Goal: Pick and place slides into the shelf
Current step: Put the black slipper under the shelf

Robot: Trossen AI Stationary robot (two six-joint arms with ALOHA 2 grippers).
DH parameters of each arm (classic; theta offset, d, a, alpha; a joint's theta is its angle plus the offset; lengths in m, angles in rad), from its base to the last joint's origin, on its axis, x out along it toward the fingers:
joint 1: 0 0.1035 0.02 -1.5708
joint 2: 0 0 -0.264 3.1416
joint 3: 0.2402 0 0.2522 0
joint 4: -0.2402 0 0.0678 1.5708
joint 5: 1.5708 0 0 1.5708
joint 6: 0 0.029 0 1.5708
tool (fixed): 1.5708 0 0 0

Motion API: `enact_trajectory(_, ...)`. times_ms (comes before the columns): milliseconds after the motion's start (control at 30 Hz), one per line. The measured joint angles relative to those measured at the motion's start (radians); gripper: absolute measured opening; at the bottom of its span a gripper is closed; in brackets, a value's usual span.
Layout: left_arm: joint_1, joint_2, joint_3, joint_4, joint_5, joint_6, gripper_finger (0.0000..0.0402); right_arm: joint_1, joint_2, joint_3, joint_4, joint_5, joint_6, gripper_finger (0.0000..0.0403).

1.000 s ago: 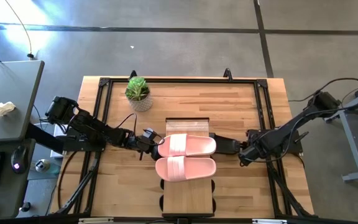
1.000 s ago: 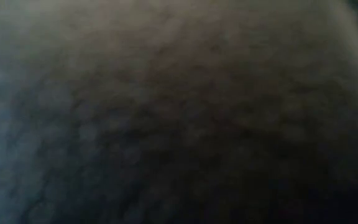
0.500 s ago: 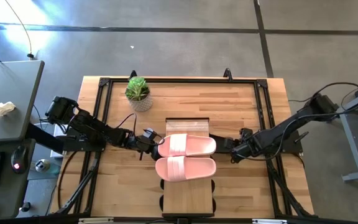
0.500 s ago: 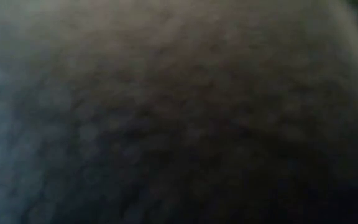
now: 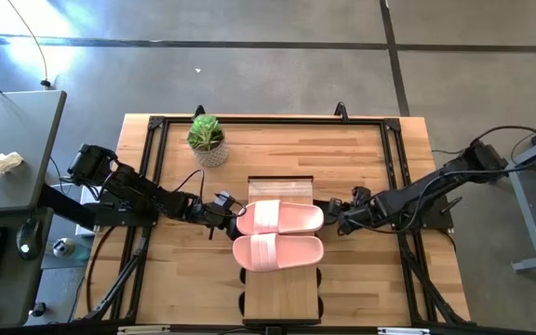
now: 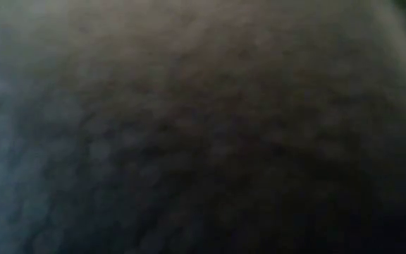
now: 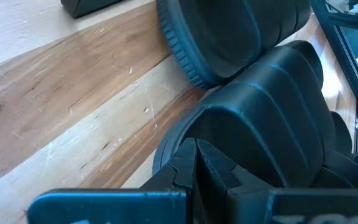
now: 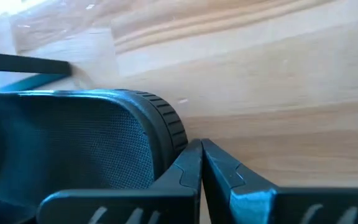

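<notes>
Landmark: the shelf (image 5: 282, 279), a narrow light-wood plank rack at the middle of the tabletop (image 5: 361, 149). Two pale pink slides (image 5: 279, 234) lie side by side across its top. Black slides (image 7: 253, 93) sit low beside the shelf, under its plank. Left gripper (image 5: 234, 216) is at the shelf's left edge, jaws shut, tips against a black slide. Right gripper (image 5: 335, 223) is at the shelf's right edge, jaws shut, beside a black slide's ribbed sole (image 8: 163, 127). Potted plant (image 5: 207, 138) stands behind the shelf.
</notes>
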Motion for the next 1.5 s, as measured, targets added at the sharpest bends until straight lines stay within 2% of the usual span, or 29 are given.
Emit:
enact_trajectory(233,0.0,0.0,0.0,0.0,-0.002,0.0,0.0001,-0.051,0.0,0.0,0.087,-0.018,-0.073,0.0)
enact_trajectory(533,0.0,0.0,0.0,-0.004,-0.031,0.0,0.0,-0.074,0.02,0.0,0.087,-0.066,-0.113,0.0)
enact_trajectory(700,0.0,-0.044,-0.001,-0.112,-0.07,-0.004,0.0,-0.073,0.016,0.0,0.069,-0.057,-0.113,0.0)
enact_trajectory(833,0.0,-0.127,-0.001,-0.235,-0.078,0.016,0.0,-0.071,0.016,0.0,0.064,-0.059,-0.113,0.0)
enact_trajectory(933,0.0,-0.2,-0.001,-0.347,-0.048,0.062,0.0,-0.071,0.016,0.0,0.059,-0.061,-0.122,0.0)
enact_trajectory(1133,-0.014,-0.295,0.0,-0.516,0.099,0.24,0.0,-0.071,0.016,0.0,0.054,-0.072,-0.148,0.0)
enact_trajectory(1300,-0.113,-0.302,-0.001,-0.516,0.179,0.452,0.0,-0.071,0.016,0.0,0.044,-0.075,-0.163,0.0)
enact_trajectory(1367,-0.165,-0.278,0.001,-0.488,0.145,0.494,0.0,-0.071,0.016,0.0,0.007,-0.075,-0.163,0.0)
enact_trajectory(1500,-0.227,-0.232,0.0,-0.472,0.0,0.48,0.0,-0.068,0.016,0.0,-0.086,-0.082,-0.134,0.0)
